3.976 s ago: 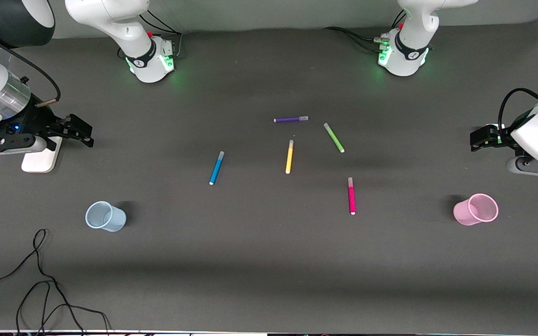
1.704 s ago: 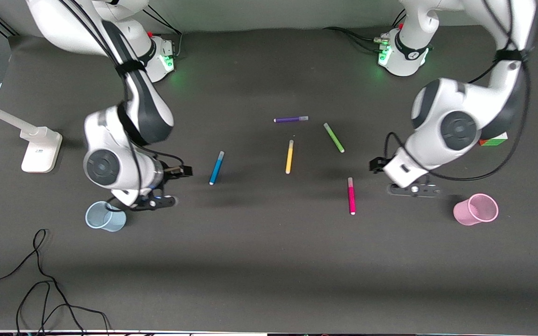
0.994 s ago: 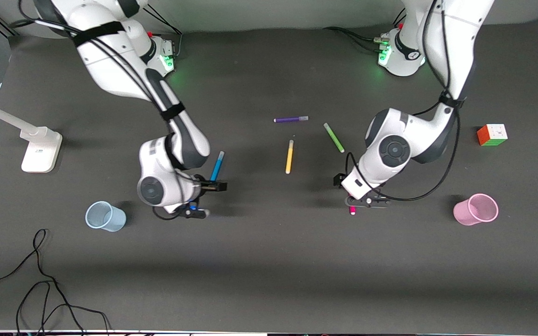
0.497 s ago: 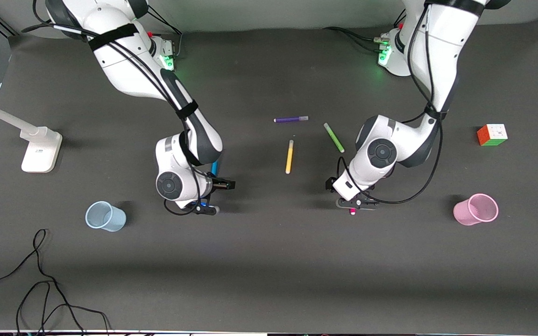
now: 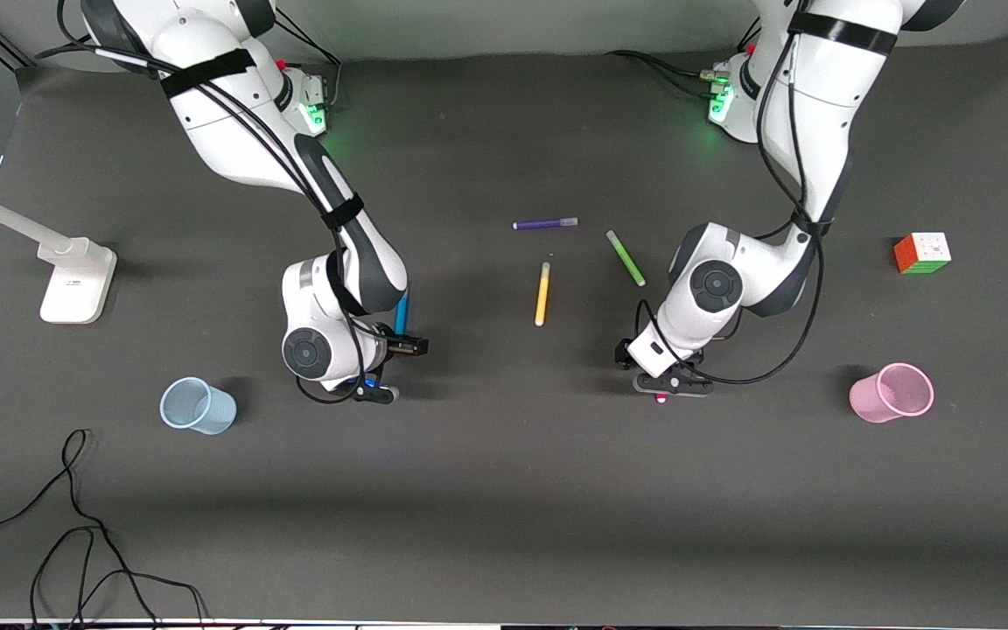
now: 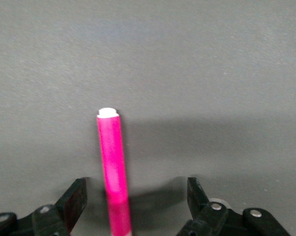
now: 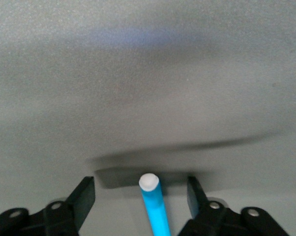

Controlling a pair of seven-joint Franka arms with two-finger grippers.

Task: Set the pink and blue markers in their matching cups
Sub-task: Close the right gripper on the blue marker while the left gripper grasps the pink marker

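both hands open, each straddling its marker on the counter.

right hand (image 7: 140, 204): fingers apart either side of the blue marker (image 7: 154, 206), no contact visible; marker lies between them, white tip poking out past the fingers. left hand (image 6: 135, 201): fingers apart around the pink marker (image 6: 113, 167), which sits closer to one finger, white tip well out ahead. blue cup (image 5: 198, 406) stands near the right hand toward the right arm's end; pink cup (image 5: 892, 393) stands toward the left arm's end, well apart from the left hand.
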